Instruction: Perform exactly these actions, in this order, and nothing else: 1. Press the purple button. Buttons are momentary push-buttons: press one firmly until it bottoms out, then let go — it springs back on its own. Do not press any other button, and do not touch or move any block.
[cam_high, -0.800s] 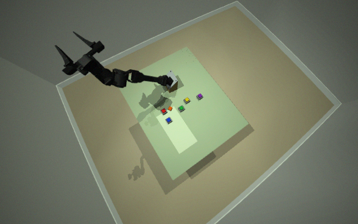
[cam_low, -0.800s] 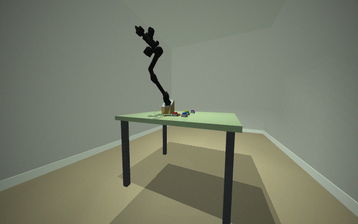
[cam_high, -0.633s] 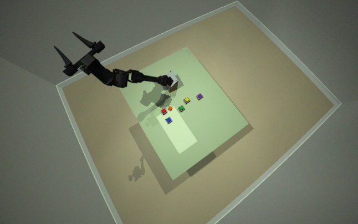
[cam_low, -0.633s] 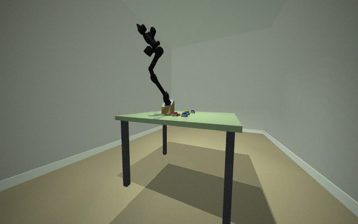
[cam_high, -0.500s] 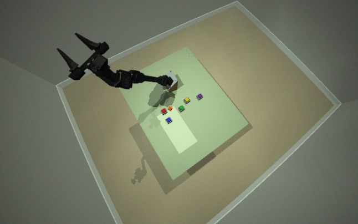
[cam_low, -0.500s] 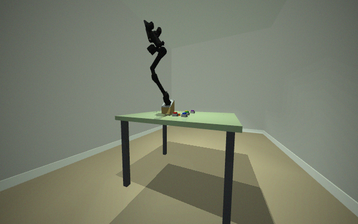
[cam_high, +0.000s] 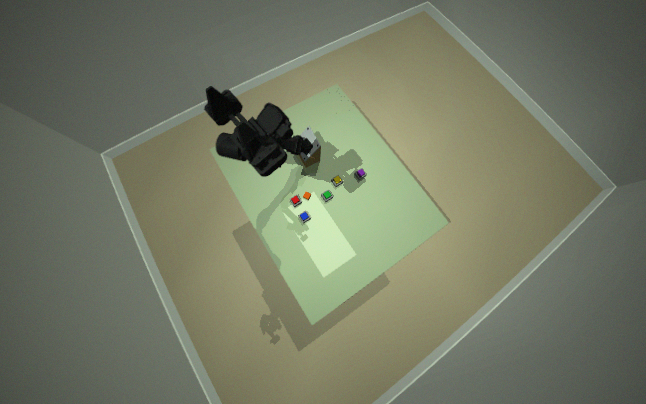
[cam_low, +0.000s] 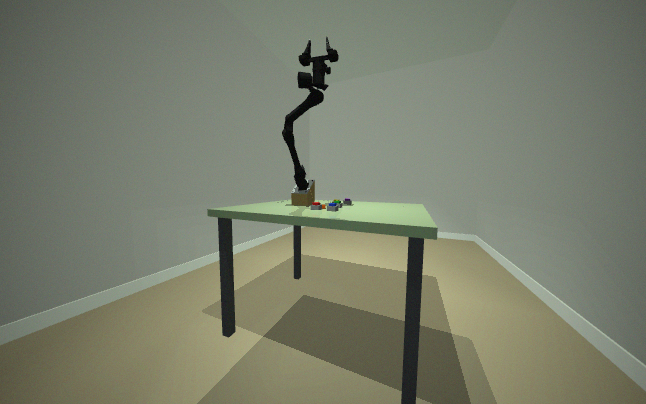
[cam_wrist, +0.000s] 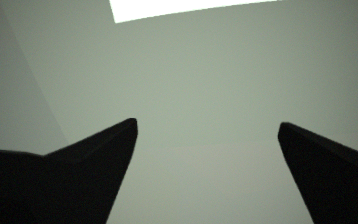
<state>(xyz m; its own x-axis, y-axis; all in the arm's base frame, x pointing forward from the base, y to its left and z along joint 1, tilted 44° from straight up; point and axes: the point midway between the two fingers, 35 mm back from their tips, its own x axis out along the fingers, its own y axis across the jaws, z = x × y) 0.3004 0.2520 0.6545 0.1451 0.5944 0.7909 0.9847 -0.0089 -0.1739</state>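
Pale green square table (cam_low: 380, 220) on dark legs. Tall black jointed arm (cam_low: 295, 135) rises from a brown base block (cam_low: 303, 196) near the far edge, reaching almost straight up.

Black two-finger gripper (cam_low: 318, 46) points at the ceiling, jaws spread wide, nothing between them. The wrist view shows only wall and a bright ceiling panel.

Row of small square buttons below. The purple push-button in its grey housing (cam_high: 360, 174) sits at the end, just beside the yellow button (cam_high: 337, 180), well apart from the gripper.

Likely a stiff, sprung cap: nothing to grasp. Best pushed squarely from above on its centre with one fingertip, keeping off the yellow neighbour.
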